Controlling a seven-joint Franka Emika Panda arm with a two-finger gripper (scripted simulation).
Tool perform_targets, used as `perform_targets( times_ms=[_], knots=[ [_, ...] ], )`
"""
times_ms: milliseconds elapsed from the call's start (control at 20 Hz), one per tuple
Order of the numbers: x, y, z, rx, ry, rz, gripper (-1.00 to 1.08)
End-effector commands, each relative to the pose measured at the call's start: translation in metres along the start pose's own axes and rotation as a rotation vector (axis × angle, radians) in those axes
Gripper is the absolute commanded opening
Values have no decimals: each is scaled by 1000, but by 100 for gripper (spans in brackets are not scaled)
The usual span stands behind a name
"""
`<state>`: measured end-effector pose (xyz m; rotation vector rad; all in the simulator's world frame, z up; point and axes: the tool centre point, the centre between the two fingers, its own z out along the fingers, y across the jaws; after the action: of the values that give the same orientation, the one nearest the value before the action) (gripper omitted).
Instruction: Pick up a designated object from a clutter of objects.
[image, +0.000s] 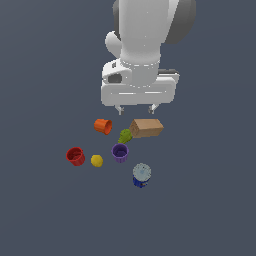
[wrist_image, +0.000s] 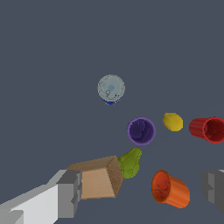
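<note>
We're hovering w/ gripper (image: 135, 108) wide open, empty, above the clutter. Yellow-green item (image: 124, 135) is lying betw. brown box (image: 146, 128) & purple cup (image: 120, 152). Next: we're needing to descend, straddling it.

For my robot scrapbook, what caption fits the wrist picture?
Open hand hovering over yellow-green item, brown box and orange cup.

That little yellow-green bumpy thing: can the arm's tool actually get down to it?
Probably, but tightly. The yellow-green item lies uncovered, with the open tool above. The brown box seems to touch it, and the purple cup sits close.
</note>
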<state>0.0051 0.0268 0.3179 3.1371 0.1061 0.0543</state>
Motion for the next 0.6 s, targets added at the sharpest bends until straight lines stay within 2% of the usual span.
perform_targets(
  times_ms=[0,550],
  knots=[
    [0,0,0,0,0,0,100],
    [-3,-11,7,-33,-16,-53,100]
  ],
)
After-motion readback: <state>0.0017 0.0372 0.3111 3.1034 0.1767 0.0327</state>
